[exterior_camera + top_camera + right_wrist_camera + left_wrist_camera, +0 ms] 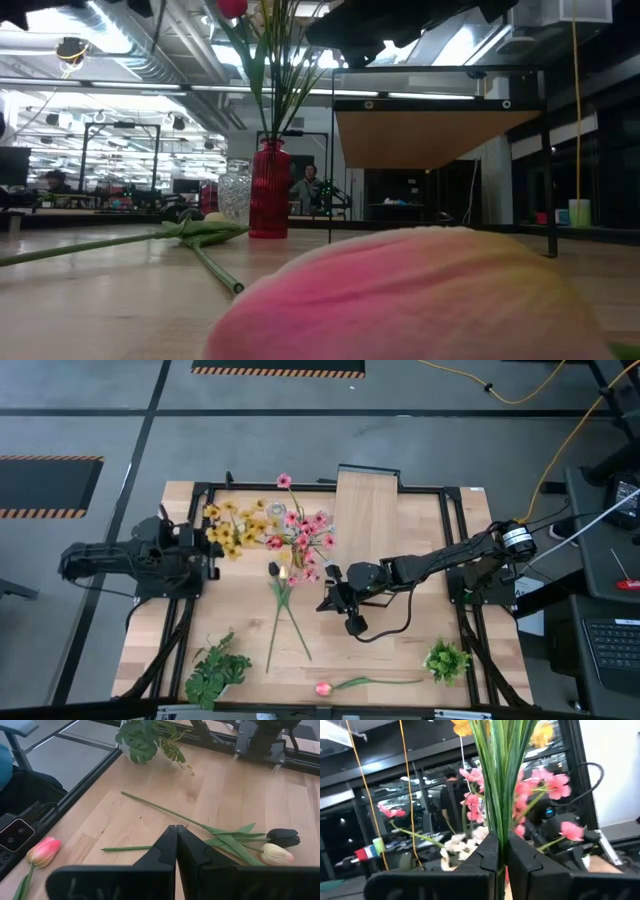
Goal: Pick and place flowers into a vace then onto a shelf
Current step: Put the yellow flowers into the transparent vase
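Observation:
My left gripper (pixel 213 555) is at the table's left and is shut on a bunch of green stems (pixel 501 780) topped by yellow daisies (pixel 235 530). Pink blossom sprays (pixel 302 537) stand just beyond them in a red cylinder (pixel 270 190). A small clear glass vase (pixel 235 195) stands next to the cylinder on the table. My right gripper (pixel 324 603) hovers shut over mid-table, touching nothing. In front of it a dark tulip (pixel 283 837) and a cream tulip (pixel 277 854) lie flat with crossed stems. A pink tulip (pixel 322 688) lies at the near edge. The shelf (pixel 368 510) stands at the far edge. My left gripper pinches the bundle of green daisy stems (pixel 500 827) between its two fingers, coming in level from the table's left and lying across the stems. The stems stand upright through the hold, blooms above. The fingers (pixel 482 857) hide the stems' lower ends.
Leafy green bunches lie near the near-left corner (pixel 215 670) and the near-right corner (pixel 447 660). The dark table frame (pixel 455 510) runs round the tabletop. Bare wood lies between the right gripper and the near edge. A person shows in the room beyond (pixel 305 185).

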{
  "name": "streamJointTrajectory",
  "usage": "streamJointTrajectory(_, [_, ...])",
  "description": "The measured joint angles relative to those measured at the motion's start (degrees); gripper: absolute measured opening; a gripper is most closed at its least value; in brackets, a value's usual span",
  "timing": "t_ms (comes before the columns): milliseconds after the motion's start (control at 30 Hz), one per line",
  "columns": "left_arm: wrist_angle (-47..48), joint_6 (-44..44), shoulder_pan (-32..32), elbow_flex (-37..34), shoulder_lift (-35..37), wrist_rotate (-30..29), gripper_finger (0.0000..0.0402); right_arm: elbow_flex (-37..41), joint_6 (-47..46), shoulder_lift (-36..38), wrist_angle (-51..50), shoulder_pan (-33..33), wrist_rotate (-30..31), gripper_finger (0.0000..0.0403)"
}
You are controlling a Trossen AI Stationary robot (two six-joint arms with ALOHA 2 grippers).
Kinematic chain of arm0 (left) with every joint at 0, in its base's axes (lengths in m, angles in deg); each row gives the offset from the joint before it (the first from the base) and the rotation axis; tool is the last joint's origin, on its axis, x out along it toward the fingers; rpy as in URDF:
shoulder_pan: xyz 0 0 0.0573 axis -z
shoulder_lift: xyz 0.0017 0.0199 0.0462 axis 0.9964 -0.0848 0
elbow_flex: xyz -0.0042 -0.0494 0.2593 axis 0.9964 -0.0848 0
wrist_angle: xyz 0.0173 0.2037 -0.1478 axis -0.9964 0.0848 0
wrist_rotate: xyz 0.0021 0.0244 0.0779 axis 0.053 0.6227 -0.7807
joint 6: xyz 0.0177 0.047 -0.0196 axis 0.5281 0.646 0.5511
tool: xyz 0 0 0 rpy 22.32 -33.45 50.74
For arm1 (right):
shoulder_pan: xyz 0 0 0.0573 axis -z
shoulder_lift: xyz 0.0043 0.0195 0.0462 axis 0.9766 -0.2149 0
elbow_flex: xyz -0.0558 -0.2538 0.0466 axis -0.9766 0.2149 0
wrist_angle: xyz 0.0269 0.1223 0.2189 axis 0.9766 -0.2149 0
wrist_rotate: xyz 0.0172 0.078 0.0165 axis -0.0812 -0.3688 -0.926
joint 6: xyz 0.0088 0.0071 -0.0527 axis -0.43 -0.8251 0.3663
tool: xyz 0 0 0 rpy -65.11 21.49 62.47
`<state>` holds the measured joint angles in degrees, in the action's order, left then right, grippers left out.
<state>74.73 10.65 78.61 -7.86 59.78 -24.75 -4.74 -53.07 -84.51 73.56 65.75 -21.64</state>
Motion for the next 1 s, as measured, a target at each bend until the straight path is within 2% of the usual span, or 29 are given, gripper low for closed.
streamJointTrajectory(167, [-2.6, -1.5, -9.5, 0.0, -4.0, 5.8, 0.0012, 0.0, 0.0, 0.0, -0.2, 0.0, 0.0, 0.0010])
streamJointTrajectory(500, [-11.1, -6.5, -25.7, 0.0, -6.0, 15.2, 0.0012, 0.0, 0.1, 0.0, -0.6, 0.0, 0.0, 0.0010])
streamJointTrajectory(833, [-28.2, -12.7, -34.4, 0.0, -22.3, 19.3, 0.0012, 0.0, 0.1, 0.0, 0.5, 0.0, 0.0, 0.0010])
streamJointTrajectory(900, [-29.9, -13.9, -35.3, -0.1, -24.6, 19.3, 0.0012, 0.0, 0.0, 0.0, 0.5, 0.0, 0.0, 0.0010])
streamJointTrajectory(1000, [-37.7, -16.0, -35.8, -2.7, -27.5, 19.3, 0.0012, 0.0, 0.0, 0.0, 0.4, 0.0, 0.0, 0.0010])
